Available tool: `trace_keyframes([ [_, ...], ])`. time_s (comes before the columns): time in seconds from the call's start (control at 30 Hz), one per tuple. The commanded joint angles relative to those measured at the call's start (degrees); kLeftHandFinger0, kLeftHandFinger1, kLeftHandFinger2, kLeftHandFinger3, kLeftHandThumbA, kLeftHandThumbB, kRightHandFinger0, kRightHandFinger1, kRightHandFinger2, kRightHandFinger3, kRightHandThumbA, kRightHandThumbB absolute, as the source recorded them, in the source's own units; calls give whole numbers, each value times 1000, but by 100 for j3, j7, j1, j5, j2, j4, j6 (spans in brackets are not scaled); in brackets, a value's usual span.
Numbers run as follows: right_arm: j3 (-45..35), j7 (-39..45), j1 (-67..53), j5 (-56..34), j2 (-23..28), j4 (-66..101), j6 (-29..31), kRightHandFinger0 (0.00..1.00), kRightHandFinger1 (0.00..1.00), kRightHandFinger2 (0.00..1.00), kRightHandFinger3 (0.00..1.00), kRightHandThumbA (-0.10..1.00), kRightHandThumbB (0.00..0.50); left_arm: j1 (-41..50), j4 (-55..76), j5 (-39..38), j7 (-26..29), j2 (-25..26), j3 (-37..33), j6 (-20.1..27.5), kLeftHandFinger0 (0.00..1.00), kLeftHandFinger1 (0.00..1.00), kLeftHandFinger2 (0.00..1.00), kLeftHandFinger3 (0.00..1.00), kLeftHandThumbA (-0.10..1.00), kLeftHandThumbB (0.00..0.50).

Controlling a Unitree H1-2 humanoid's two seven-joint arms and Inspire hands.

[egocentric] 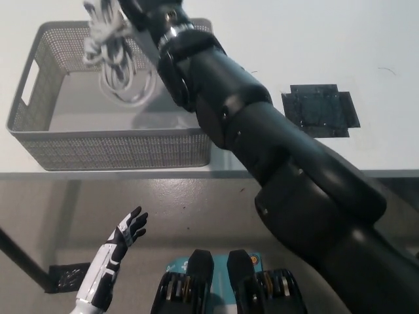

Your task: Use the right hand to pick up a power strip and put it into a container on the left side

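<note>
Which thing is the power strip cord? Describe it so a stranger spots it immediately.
Start at the grey mesh basket on the white table's left side. Above its far half hangs a white cable bundle, held by the black right hand. It is the only looped white thing there.

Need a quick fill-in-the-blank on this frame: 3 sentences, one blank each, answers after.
1. The coiled cable of the power strip hangs over the inside of the grey ___.
2. The black right hand holds the power strip near the ___ edge of the picture.
3. The white left hand rests low, below the table, with its fingers ___.

Missing words: basket; top; apart
</note>
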State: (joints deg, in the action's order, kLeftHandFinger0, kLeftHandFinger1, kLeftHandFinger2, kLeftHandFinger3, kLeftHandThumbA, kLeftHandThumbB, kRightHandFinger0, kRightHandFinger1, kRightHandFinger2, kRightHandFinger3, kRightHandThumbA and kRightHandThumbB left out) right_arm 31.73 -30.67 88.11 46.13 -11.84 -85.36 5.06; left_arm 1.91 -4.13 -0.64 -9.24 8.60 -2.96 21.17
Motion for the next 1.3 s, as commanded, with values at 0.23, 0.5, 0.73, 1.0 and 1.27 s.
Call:
trace_keyframes([
  [0.23, -152, 7433, 1819, -587, -12, -70, -853, 1000, 1000, 1000, 1000, 577, 474, -100, 252, 143, -85, 129, -63, 57, 1000, 1000, 1000, 1000, 1000, 242],
  [0.5, -1650, 8895, 2685, -2165, 354, 73, -1615, 350, 638, 753, 889, 166, 402, -167, 92, 398, 10, 102, -88, 256, 1000, 1000, 1000, 1000, 1000, 249],
  [0.73, -2996, 9364, 3212, -3534, 1102, 348, -1422, 266, 693, 1000, 1000, 562, 258, -190, 46, 485, 2, 108, -128, 259, 1000, 1000, 1000, 1000, 1000, 238],
  [1.0, -3746, 10138, 3850, -4228, 2092, 626, -1084, 271, 585, 1000, 1000, 675, 285, -233, 42, 483, -35, 121, -151, 156, 1000, 1000, 1000, 1000, 1000, 245],
  [1.27, -4203, 10103, 4281, -4409, 2887, 698, -1859, 0, 452, 1000, 1000, 807, 500, -266, -17, 470, -45, 107, -155, 149, 1000, 1000, 1000, 1000, 1000, 251],
])
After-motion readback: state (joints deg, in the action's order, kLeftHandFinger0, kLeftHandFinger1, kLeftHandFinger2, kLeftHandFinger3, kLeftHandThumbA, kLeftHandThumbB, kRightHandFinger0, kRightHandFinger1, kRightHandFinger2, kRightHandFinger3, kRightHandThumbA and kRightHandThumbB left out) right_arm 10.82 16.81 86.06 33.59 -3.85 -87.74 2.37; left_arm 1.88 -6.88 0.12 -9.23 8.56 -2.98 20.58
